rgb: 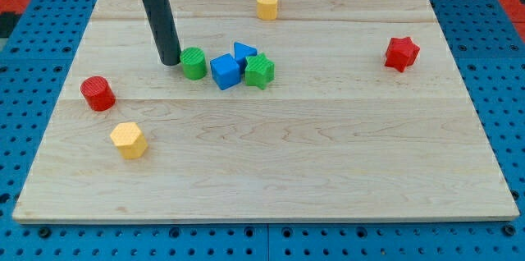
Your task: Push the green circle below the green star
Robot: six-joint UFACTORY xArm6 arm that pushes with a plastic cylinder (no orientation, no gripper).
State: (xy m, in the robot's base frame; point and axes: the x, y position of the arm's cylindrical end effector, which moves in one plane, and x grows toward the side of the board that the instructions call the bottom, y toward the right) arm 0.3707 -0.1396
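The green circle point(194, 63) stands left of centre on the wooden board point(271, 171). The green star point(260, 71) lies a short way to its right. A blue cube point(225, 71) sits between them, touching or nearly touching both. A blue triangle point(244, 51) sits just above the cube and star. My tip point(171, 61) is right at the circle's left side, touching or almost touching it.
A red circle point(98, 93) sits at the view's left and a yellow hexagon point(129, 139) below it. A yellow heart point(267, 5) is near the top edge. A red star point(401, 53) sits at the right.
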